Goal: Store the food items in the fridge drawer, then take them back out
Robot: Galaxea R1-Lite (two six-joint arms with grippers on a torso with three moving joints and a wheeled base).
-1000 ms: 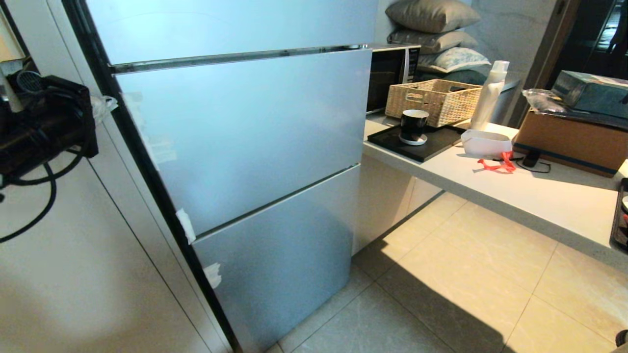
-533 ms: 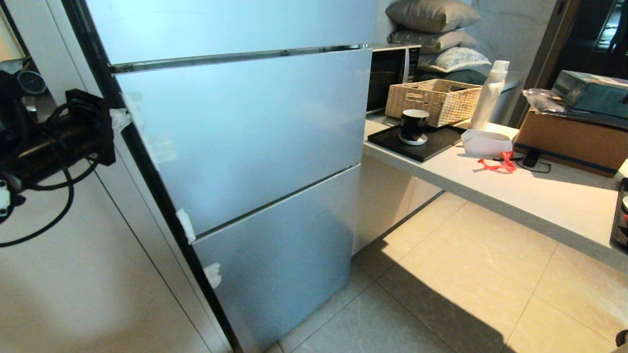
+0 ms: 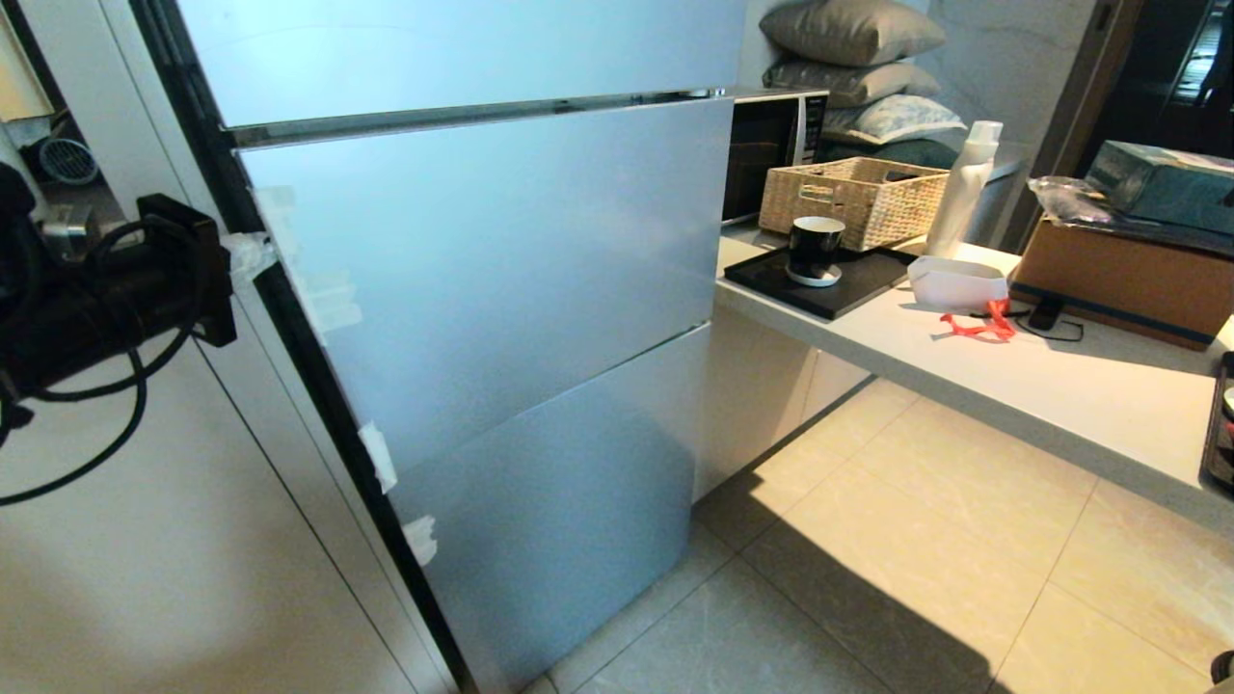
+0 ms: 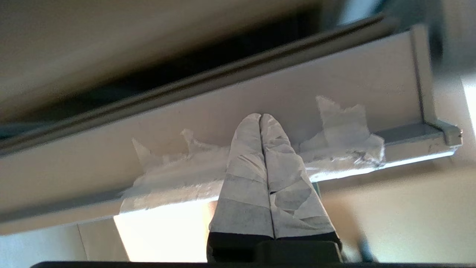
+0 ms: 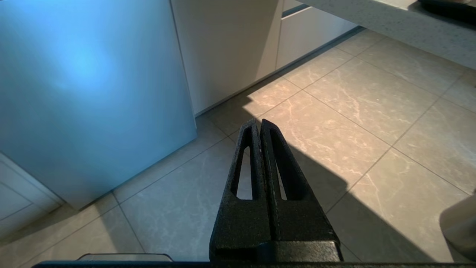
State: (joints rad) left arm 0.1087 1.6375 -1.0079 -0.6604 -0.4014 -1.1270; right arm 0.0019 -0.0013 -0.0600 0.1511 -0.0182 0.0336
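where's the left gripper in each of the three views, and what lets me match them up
Head view: left gripper at the left edge of the fridge door, fingertips on the taped strip.
Left wrist view: left gripper mid-picture, fingers shut, tips against the door's edge at the tape.
Right wrist view: not in it.
Shared landmark: the white tape along the door's edge.

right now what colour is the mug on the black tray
Black outside, white inside, the mug on the black tray; head view shows it best.
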